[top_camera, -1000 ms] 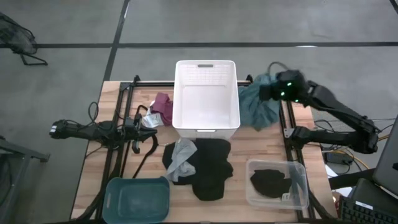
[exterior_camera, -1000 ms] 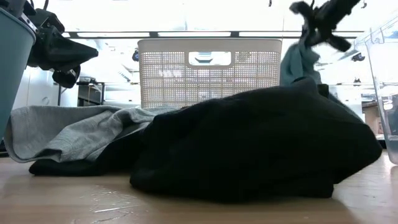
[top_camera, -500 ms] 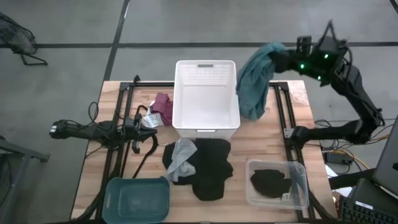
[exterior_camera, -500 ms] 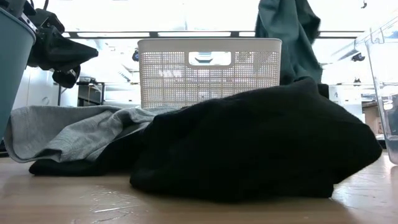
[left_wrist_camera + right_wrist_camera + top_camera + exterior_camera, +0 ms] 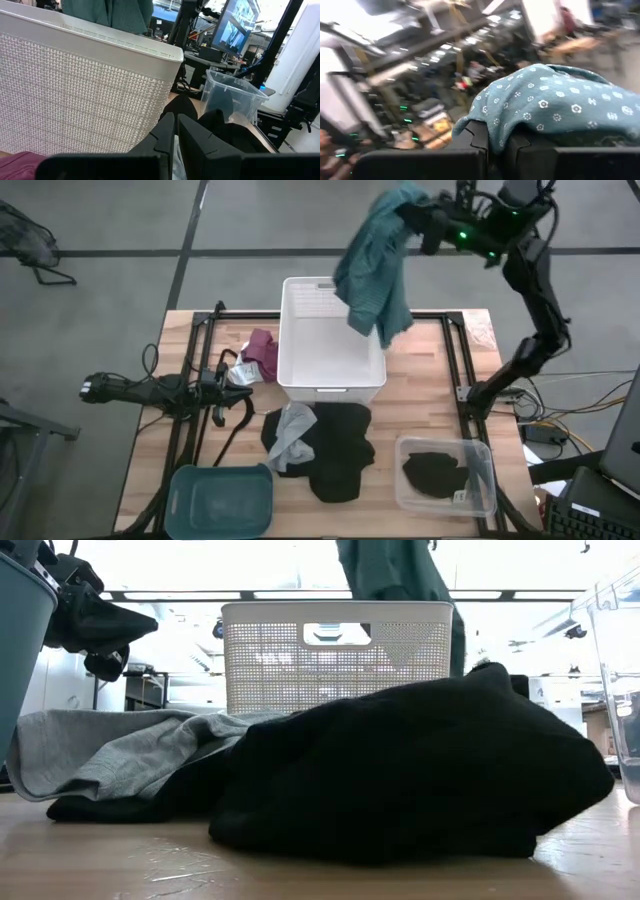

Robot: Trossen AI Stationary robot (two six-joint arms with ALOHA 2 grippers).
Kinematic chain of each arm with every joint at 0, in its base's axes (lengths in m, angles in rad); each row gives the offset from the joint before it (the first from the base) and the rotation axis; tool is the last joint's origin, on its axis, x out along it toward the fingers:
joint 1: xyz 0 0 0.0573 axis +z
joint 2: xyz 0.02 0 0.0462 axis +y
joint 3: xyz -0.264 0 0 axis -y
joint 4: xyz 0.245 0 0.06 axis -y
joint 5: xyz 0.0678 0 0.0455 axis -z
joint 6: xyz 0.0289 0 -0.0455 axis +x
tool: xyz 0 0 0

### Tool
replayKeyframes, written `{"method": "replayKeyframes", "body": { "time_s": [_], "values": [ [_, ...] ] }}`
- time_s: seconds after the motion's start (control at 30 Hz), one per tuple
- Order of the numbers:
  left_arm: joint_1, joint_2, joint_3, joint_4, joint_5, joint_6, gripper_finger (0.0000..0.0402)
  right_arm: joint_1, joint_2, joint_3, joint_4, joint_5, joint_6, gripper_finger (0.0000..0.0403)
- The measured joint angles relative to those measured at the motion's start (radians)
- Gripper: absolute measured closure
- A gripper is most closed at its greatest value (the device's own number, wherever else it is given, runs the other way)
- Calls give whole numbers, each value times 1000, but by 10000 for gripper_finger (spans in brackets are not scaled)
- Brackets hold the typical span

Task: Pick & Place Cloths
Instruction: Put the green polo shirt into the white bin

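Right gripper (image 5: 418,218) raised high above the far edge of the surface (image 5: 440,395), jaws clamped shut on the teal cloth (image 5: 372,270). The cloth hangs down from the jaws, its lower end over the far right part of the white basket (image 5: 332,385); from the low view it drapes behind the basket's top rim, whether it touches the basket I cannot tell. Right wrist view shows the teal cloth with small white flower print bunched over the dark fingers (image 5: 475,135).

Left gripper (image 5: 243,372) hovers above the left side of the surface, just beside the basket's left wall, jaws closed with nothing held. Left wrist view looks along the basket's woven wall, fingers pressed together.

Maroon cloth (image 5: 262,352) lies on the surface between the left gripper and the basket's left wall. A small white cloth (image 5: 241,376) sits just beside it, near the left gripper. Grey cloth (image 5: 292,434) lies in front of the basket, partly overlapping a black cloth (image 5: 335,442) spread on the surface. Another black cloth (image 5: 433,472) sits inside the clear tray (image 5: 486,480) at the near right. Teal tray (image 5: 222,500) at the near left corner.
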Motion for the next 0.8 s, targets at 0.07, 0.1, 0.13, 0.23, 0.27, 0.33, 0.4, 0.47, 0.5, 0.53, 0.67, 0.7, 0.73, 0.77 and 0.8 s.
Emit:
{"method": "replayKeyframes", "body": {
  "time_s": [0.07,0.1,0.13,0.23,0.27,0.33,0.4,0.47,0.5,0.53,0.67,0.7,0.73,0.77,0.8],
  "values": [
    [0,0,0,0,0,0,374,5,11,-53,158,-61,52,392],
    [0,0,0,0,0,0,374,7,22,-64,238,-82,79,392],
    [0,0,0,0,0,0,374,8,35,-67,298,-106,111,392],
    [0,0,0,0,0,0,374,8,79,-57,418,-156,209,392],
    [0,0,0,0,-1,0,374,8,93,-47,437,-164,232,392],
    [0,0,0,0,-2,0,374,6,127,-28,495,-198,271,392],
    [0,0,0,0,-2,0,374,8,165,-13,611,-243,336,392],
    [0,0,0,0,-2,0,374,14,204,3,764,-252,420,392],
    [0,0,0,0,-2,0,374,15,223,7,853,-252,464,392],
    [0,0,0,0,-2,0,374,15,241,7,950,-252,510,392],
    [0,0,0,0,-2,0,374,0,311,7,1204,-233,710,391],
    [0,0,0,0,-2,0,374,0,327,7,1247,-213,742,391],
    [0,0,0,0,-2,0,374,0,342,7,1276,-184,769,391],
    [0,0,0,0,-2,0,374,1,354,7,1291,-150,797,391],
    [0,0,0,0,-2,0,374,1,364,7,1301,-114,828,391]
  ]
}}
